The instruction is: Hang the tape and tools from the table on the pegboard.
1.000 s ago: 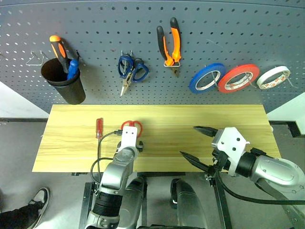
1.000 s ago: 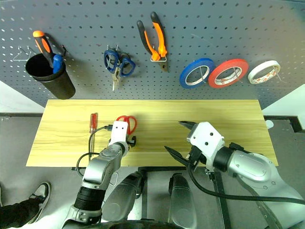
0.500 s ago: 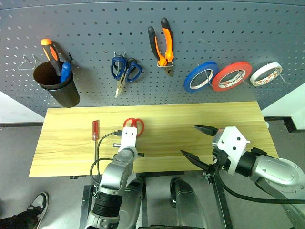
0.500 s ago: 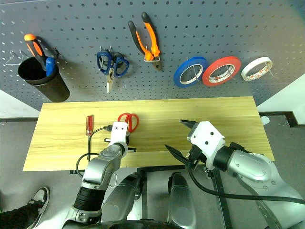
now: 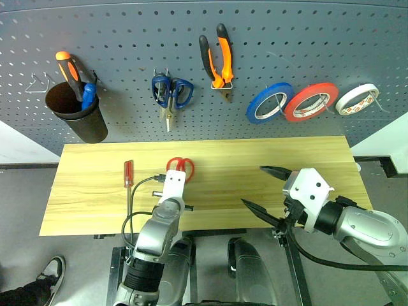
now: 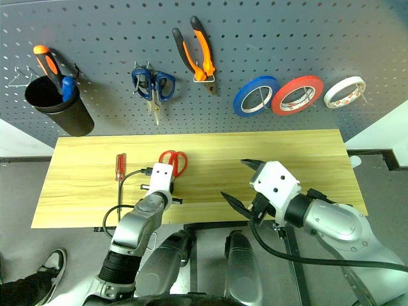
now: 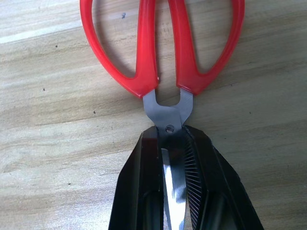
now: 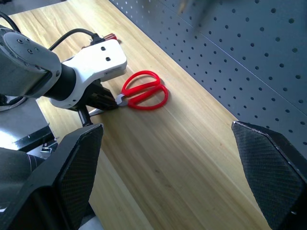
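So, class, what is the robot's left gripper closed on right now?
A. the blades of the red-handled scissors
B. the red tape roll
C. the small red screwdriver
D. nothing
A: the left gripper is clamped on the blades of the red-handled scissors lying on the table.

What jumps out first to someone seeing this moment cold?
The left gripper is shut on the blades of the red-handled scissors, which lie mid-table. Behind, the pegboard already carries the pliers and red tape; a slim red screwdriver lies on the wood.
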{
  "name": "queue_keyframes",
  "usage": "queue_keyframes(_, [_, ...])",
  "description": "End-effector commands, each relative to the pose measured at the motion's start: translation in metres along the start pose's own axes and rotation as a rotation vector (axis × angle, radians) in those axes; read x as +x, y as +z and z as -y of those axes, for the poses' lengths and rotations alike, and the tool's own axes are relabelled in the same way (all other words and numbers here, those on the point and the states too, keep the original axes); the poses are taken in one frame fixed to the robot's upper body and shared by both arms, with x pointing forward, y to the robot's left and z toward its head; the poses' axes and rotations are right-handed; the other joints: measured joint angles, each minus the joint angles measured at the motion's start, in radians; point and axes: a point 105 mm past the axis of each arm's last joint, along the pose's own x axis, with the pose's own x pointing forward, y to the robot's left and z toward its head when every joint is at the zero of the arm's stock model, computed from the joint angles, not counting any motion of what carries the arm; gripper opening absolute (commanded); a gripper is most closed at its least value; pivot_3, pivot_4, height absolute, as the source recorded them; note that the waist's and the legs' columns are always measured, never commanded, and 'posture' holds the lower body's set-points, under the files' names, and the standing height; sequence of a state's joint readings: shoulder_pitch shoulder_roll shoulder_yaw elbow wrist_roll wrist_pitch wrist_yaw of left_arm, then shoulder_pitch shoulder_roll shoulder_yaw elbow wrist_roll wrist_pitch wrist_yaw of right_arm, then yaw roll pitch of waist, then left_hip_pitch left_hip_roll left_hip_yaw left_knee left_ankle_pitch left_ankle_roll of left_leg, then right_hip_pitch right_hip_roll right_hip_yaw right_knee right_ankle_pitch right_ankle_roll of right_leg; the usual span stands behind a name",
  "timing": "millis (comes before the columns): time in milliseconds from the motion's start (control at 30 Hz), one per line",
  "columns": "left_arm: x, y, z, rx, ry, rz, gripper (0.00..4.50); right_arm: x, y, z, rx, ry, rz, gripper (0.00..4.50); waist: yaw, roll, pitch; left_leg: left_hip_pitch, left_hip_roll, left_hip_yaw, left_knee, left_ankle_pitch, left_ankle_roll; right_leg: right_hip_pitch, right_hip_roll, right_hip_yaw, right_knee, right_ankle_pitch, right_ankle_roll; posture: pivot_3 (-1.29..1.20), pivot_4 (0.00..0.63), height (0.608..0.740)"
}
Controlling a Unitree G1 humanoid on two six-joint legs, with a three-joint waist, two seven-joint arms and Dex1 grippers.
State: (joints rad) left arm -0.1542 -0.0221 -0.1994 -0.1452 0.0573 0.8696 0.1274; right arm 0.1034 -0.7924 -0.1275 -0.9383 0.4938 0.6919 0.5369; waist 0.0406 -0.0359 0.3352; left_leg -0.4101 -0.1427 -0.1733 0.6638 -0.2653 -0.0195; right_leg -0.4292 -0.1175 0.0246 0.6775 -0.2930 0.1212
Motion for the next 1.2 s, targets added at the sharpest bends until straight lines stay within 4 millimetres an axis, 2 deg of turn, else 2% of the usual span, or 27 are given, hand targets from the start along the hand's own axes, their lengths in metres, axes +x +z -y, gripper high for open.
queue_keyframes(33, [-0.006, 0.006, 0.002, 0.047, -0.006, 0.06, 0.26, -0.004, 0.01, -0.001, -0.024, 0.002, 0.04, 4.5, -0.001, 0.0, 0.0, 0.0, 0.0, 0.0, -0.001, 0.0, 0.0, 0.0, 0.0, 0.0, -0.001, 0.0, 0.0, -0.05, 0.325, 0.71])
queue_keyframes(167, [-0.012, 0.017, 0.004, 0.114, -0.025, 0.147, 0.26, -0.012, 0.024, -0.004, 0.011, 0.036, 0.125, 4.5, 0.0, 0.0, 0.0, -0.002, 0.0, 0.0, -0.002, 0.001, -0.001, 0.0, 0.0, 0.0, -0.007, 0.001, 0.001, -0.05, 0.323, 0.71])
queue_keyframes(333, [-0.013, 0.022, 0.005, 0.126, -0.033, 0.2, 0.26, -0.017, 0.03, -0.001, 0.029, 0.036, 0.161, 4.5, 0.0, 0.0, 0.0, -0.006, 0.0, 0.0, -0.002, -0.001, 0.001, 0.0, 0.0, 0.0, -0.013, 0.002, 0.003, -0.05, 0.318, 0.71])
queue_keyframes(733, [-0.027, 0.04, 0.021, 0.232, -0.123, 0.384, 0.26, -0.018, 0.031, 0.002, 0.01, 0.019, 0.16, 4.5, 0.0, 0.001, 0.0, -0.009, 0.0, 0.001, -0.001, -0.001, 0.002, -0.003, 0.0, -0.001, -0.013, 0.002, 0.004, -0.05, 0.287, 0.71])
queue_keyframes(933, [-0.031, 0.052, 0.015, 0.331, -0.134, 0.504, 0.26, -0.018, 0.031, 0.004, -0.003, 0.008, 0.16, 4.5, -0.001, 0.002, -0.002, -0.009, 0.0, 0.001, 0.0, -0.001, 0.002, -0.003, 0.0, -0.001, -0.013, 0.002, 0.004, -0.05, 0.266, 0.71])
queue_keyframes(1200, [-0.042, 0.057, 0.005, 0.502, -0.143, 0.688, 0.26, -0.016, 0.031, 0.007, -0.018, -0.004, 0.169, 4.5, 0.0, 0.008, -0.016, -0.009, 0.0, 0.002, 0.0, -0.001, 0.002, -0.003, 0.0, -0.001, -0.012, 0.003, 0.004, -0.03, 0.245, 0.71])
